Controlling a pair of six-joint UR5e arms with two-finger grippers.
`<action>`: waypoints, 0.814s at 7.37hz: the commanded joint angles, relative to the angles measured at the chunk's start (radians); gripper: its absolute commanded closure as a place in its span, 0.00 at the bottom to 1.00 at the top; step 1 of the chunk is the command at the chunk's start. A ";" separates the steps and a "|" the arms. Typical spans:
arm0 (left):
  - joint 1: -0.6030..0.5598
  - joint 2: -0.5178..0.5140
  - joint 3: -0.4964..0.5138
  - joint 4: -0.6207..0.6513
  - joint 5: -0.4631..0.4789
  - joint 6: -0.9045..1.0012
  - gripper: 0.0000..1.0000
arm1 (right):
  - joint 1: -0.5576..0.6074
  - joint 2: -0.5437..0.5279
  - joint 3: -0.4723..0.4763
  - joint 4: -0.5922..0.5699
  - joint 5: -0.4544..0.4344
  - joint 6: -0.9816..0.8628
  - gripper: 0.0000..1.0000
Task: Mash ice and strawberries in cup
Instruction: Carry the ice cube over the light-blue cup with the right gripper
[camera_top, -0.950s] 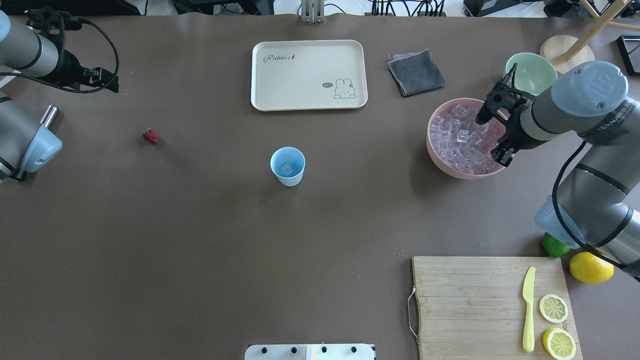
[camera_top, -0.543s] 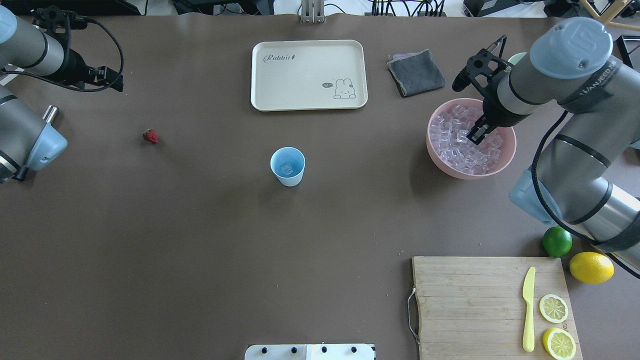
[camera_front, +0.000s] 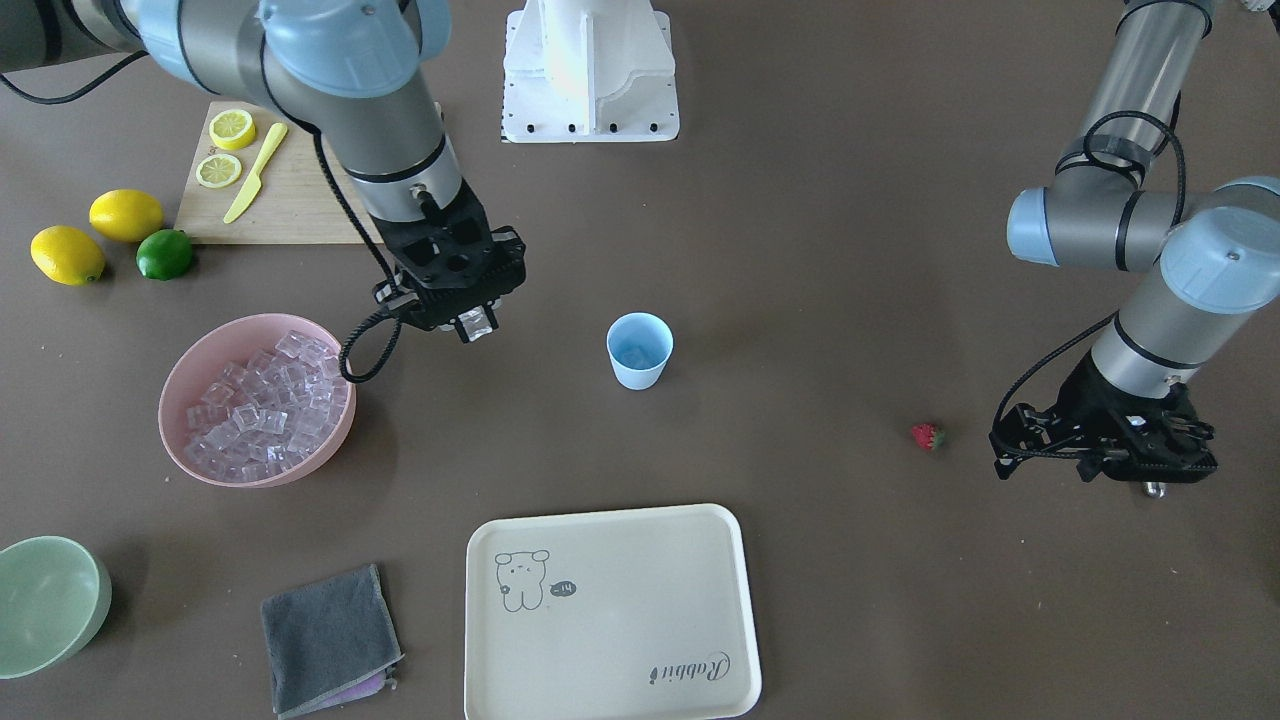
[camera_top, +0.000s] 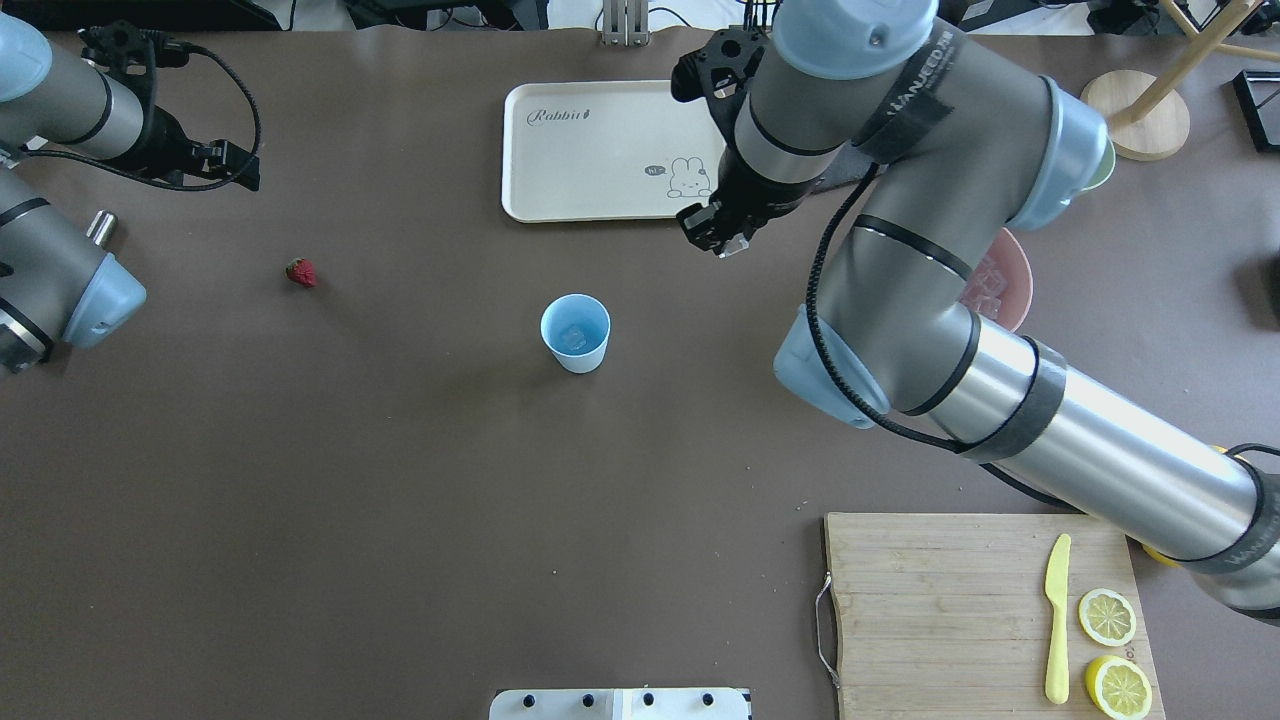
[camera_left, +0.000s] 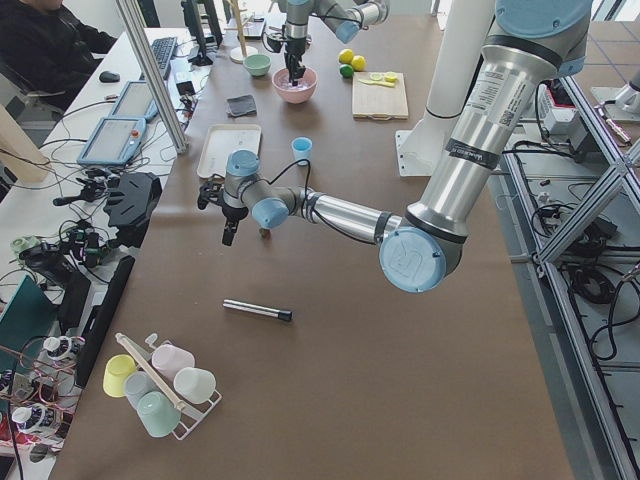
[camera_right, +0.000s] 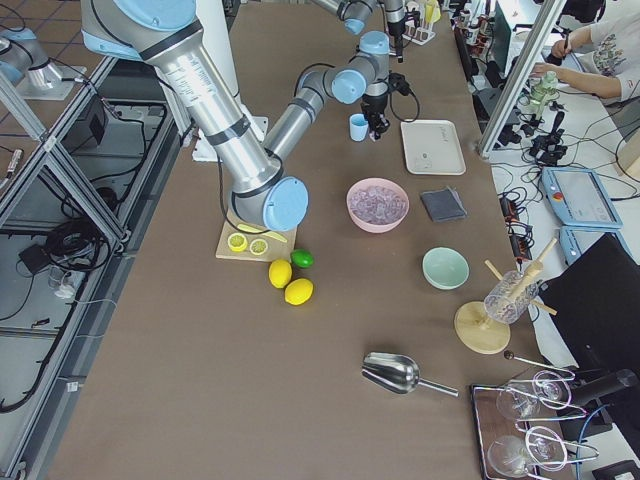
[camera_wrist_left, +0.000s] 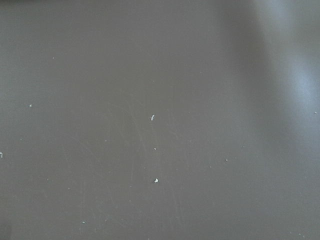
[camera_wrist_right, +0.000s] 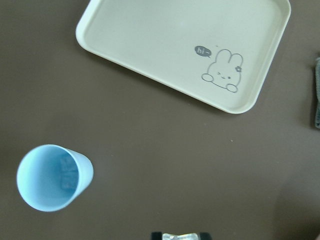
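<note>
Blue cup (camera_top: 582, 361) holds ice cube (camera_top: 571, 338); right jaws grip second cube (camera_front: 476, 322); left jaws empty, whether open or closed unclear.

A robotics lab: aluminium framing (camera_left: 150, 75), tablets (camera_left: 111, 140), tangled cables (camera_left: 60, 245) beside the table (camera_left: 330, 380).

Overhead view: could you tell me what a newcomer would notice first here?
The big right arm reaches far in, its end effector gripping a clear ice cube between the wide pink bowl of ice and the small light blue plastic cup. A small red strawberry lies alone on the left.
</note>
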 joint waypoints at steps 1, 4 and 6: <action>0.009 0.000 0.000 0.000 0.001 -0.004 0.02 | -0.103 0.125 -0.123 0.025 -0.092 0.127 1.00; 0.017 0.001 0.000 0.000 0.001 -0.004 0.02 | -0.167 0.132 -0.166 0.062 -0.205 0.168 1.00; 0.020 0.001 -0.003 -0.002 0.001 -0.005 0.02 | -0.202 0.146 -0.239 0.153 -0.254 0.169 1.00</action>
